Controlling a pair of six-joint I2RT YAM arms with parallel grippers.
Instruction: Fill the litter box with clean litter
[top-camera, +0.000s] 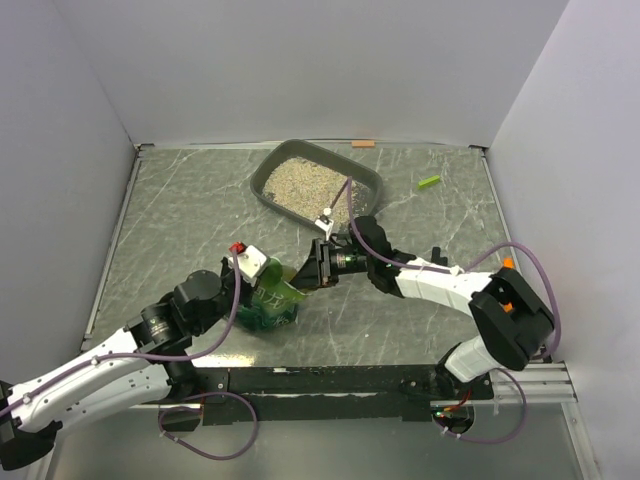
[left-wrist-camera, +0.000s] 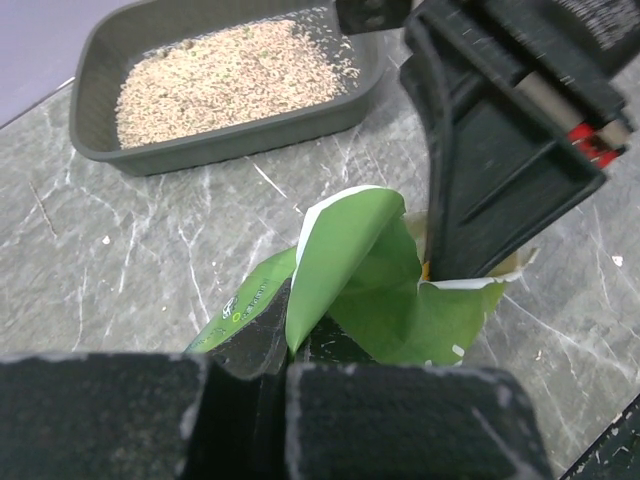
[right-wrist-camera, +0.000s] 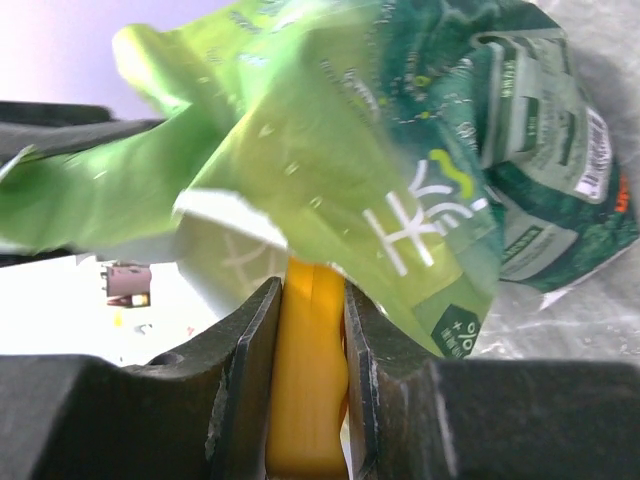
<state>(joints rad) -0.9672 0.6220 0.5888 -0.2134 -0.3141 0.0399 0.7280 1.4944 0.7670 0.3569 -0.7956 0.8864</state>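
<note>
The dark-grey litter box (top-camera: 263, 179) stands at the back centre, holding a bed of beige clean litter (top-camera: 311, 186); both show in the left wrist view, box wall (left-wrist-camera: 230, 140) and litter (left-wrist-camera: 225, 80). A green glossy bag (top-camera: 272, 302) stands in front of the arms. My left gripper (top-camera: 266, 284) is shut on the bag's upper edge (left-wrist-camera: 340, 270). My right gripper (top-camera: 308, 270) reaches into the bag's mouth, shut on an orange scoop handle (right-wrist-camera: 310, 370). The scoop's bowl is hidden behind the bag (right-wrist-camera: 400, 150).
A small green piece (top-camera: 429, 182) lies on the marble-patterned table at the back right. An orange strip (top-camera: 363, 143) sits at the back wall behind the box. White walls close in three sides.
</note>
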